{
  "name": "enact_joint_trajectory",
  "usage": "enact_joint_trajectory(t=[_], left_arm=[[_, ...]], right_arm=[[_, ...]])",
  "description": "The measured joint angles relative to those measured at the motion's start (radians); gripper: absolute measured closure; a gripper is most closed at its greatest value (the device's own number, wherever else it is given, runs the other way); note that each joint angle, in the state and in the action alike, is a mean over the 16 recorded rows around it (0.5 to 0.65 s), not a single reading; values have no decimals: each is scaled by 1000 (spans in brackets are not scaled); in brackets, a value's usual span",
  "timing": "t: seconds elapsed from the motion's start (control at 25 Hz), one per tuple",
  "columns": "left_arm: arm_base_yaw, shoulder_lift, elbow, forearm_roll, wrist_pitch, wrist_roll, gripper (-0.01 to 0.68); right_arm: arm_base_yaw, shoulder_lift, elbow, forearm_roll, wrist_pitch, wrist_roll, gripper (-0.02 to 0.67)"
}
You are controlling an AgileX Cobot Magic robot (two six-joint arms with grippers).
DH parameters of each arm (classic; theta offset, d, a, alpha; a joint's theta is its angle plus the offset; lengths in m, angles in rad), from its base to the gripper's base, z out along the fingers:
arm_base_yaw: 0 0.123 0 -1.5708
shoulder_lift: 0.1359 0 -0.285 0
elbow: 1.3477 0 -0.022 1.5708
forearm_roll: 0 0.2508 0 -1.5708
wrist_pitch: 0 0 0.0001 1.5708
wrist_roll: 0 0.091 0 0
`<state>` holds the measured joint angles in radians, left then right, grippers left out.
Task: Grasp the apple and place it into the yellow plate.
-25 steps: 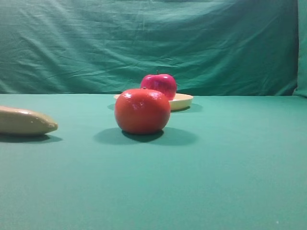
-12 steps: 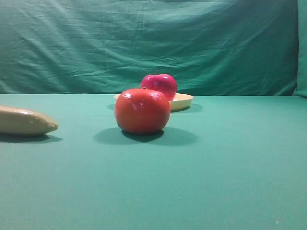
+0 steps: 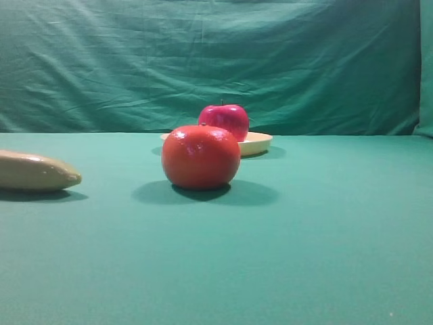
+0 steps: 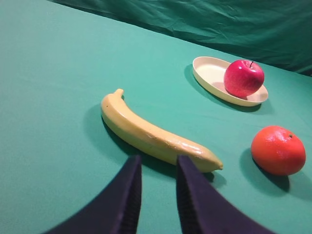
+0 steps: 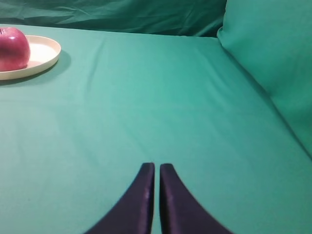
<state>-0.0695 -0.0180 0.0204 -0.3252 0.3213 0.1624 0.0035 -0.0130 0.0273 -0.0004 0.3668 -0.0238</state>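
- Already the apple (image 4: pixel 243 78) sits inside the yellow plate (image 4: pixel 208 73), resting on the plate's floor toward the side farther from the banana; its stem points up and its skin is glossy crimson.
- From the exterior high view, the apple (image 3: pixel 224 120) shows behind the orange-red fruit (image 3: pixel 201 156), with the yellow plate (image 3: pixel 257 143) peeking out to the right of that fruit.
- Taking the yellow plate as the landmark: the orange-red fruit (image 4: pixel 278 149) lies on the green surface (image 4: pixel 58 97) well apart from the plate, nearer the left wrist camera, casting its own shadow.
- The banana (image 4: pixel 153 136) lies on the surface to the left of the plate in the left wrist view, apart from it, its stem end pointing away from the camera.
- The left end effector (image 4: pixel 158 170) hangs above the surface, far from the plate and just short of the banana's near tip; its dark fingers stand slightly apart with nothing between them.
- The right end effector (image 5: pixel 157 168) is well apart from the plate (image 5: pixel 41 53), over bare green cloth; its fingers are nearly closed and grip nothing.
- The apple (image 5: pixel 12 48) shows at the left edge of the right wrist view, in the plate.
- A wrinkled green backdrop (image 3: pixel 216 61) hangs behind the plate.
- No brand, label or writing can be read on any object.
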Motion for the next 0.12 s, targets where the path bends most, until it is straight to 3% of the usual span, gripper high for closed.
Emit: enact_joint_trajectory(t=[0.12], left_arm=[[0,0,0,0,0,0,516]], right_arm=[[0,0,0,0,0,-1,649]])
